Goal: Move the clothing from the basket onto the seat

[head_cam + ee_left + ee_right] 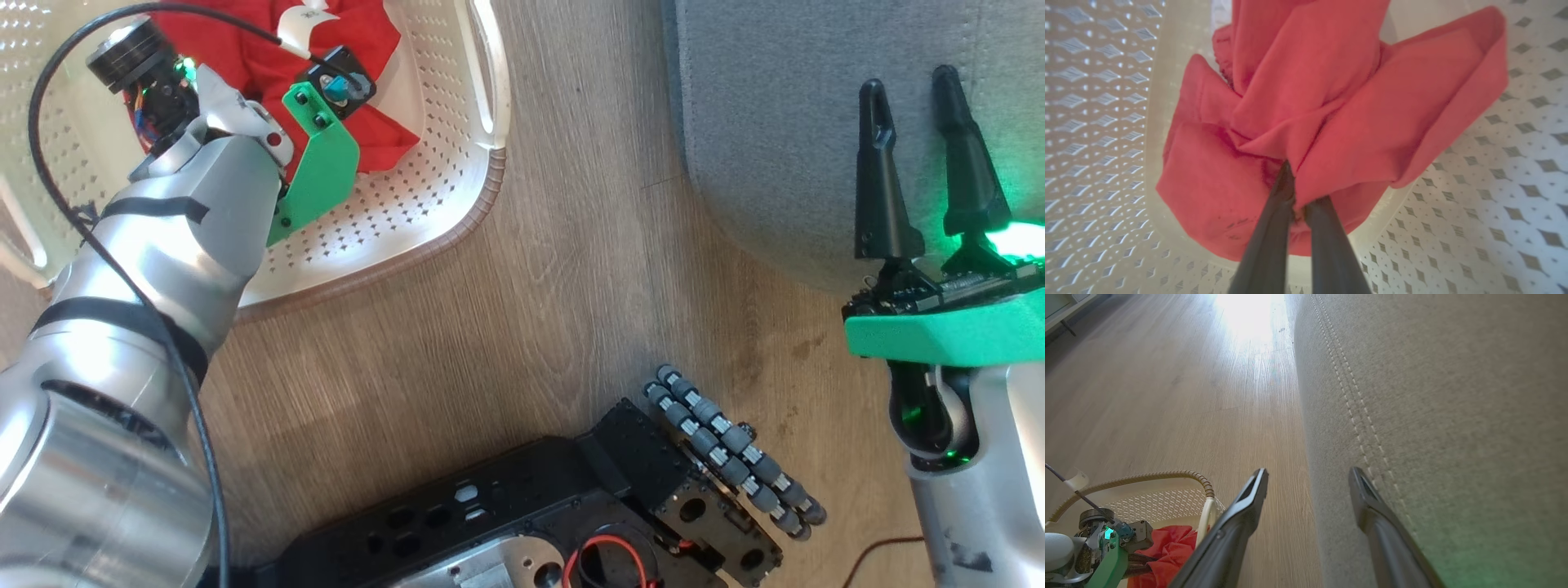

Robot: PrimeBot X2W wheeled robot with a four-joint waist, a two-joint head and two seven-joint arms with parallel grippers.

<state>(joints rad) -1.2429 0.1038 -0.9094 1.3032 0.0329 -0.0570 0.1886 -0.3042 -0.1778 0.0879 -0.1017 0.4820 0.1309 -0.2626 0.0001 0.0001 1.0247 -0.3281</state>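
Red clothing (359,49) lies bunched in the cream basket (457,204) at the upper left of the head view. My left arm reaches down into the basket, its wrist above the cloth. In the left wrist view my left gripper (1294,192) is shut on a fold of the clothing (1339,102), the fingertips buried in the fabric. At the right, my right gripper (910,90) stands open over the near edge of the grey seat (775,122), nothing between its fingers. The right wrist view shows that gripper (1308,475) astride the seat's (1453,396) edge, and the clothing (1167,551) in the basket (1167,498) at the lower left.
Wooden floor (571,286) separates the basket from the seat. My black base with its roller wheel (727,441) sits at the bottom centre. A black cable (49,90) loops over the left arm.
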